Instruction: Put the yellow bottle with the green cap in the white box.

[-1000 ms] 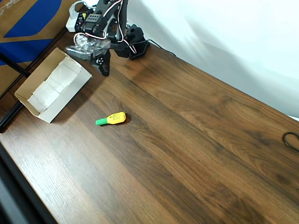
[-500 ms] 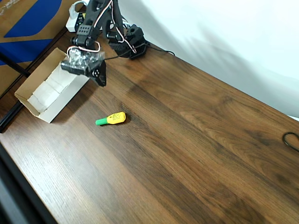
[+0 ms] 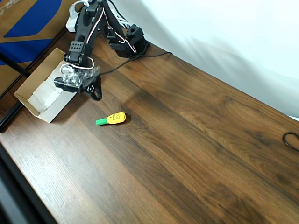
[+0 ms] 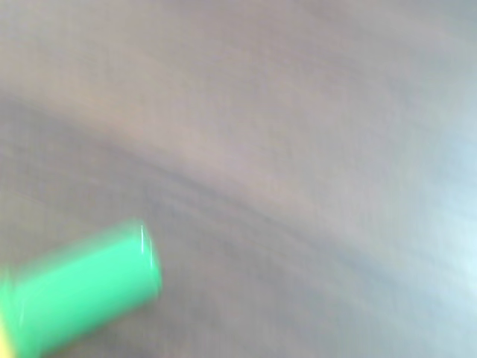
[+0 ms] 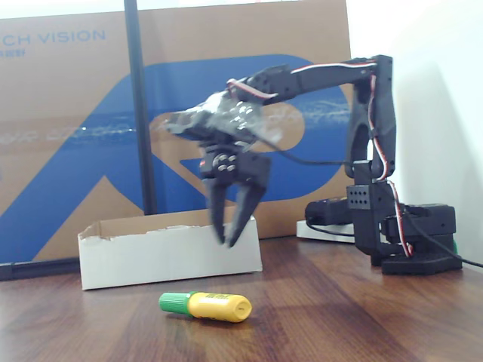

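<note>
Between my two fingers there is a narrow gap and nothing in it; in the fixed view my gripper [image 5: 229, 240] points down at the table and the tips almost meet. It hangs in the air, just in front of the white box [image 5: 170, 253] and above the wooden table [image 5: 339, 317].

From the overhead view, my gripper [image 3: 96, 94] is at the near corner of the white box [image 3: 35, 99], and the yellow bottle with the green cap [image 3: 111, 119] lies on its side a little further on, apart from me and from the box. In the fixed view the bottle [image 5: 205, 305] rests flat with the cap to the left. My wrist camera is blurred, but the green cap [image 4: 78, 292] shows at its lower left corner, so I judge that I am not yet centred over the bottle.

The step in hand is the reach. To do it well I should open the fingers wider first, then bring them over the yellow body, not the tapering cap, which could slip out. The fingers should go across the bottle's long axis, one on each side. The bottle is round, so a touch from one finger alone may roll it away; I should come down straight and close gently.
</note>
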`<state>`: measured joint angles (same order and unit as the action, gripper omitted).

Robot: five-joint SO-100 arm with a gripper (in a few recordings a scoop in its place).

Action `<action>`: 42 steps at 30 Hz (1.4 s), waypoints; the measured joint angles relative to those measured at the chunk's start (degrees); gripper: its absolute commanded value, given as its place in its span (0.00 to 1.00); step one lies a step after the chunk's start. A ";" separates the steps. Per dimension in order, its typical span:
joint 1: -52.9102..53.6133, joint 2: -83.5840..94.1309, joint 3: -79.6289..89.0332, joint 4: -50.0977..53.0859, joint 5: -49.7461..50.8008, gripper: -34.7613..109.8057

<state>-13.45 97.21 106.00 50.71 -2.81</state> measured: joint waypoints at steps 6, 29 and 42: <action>0.09 -7.29 -3.69 -6.06 -1.85 0.28; -12.30 -20.39 -16.70 -0.88 -0.53 0.40; -13.18 -20.74 -16.96 1.23 -5.89 0.44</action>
<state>-26.63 76.46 89.03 51.94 -8.70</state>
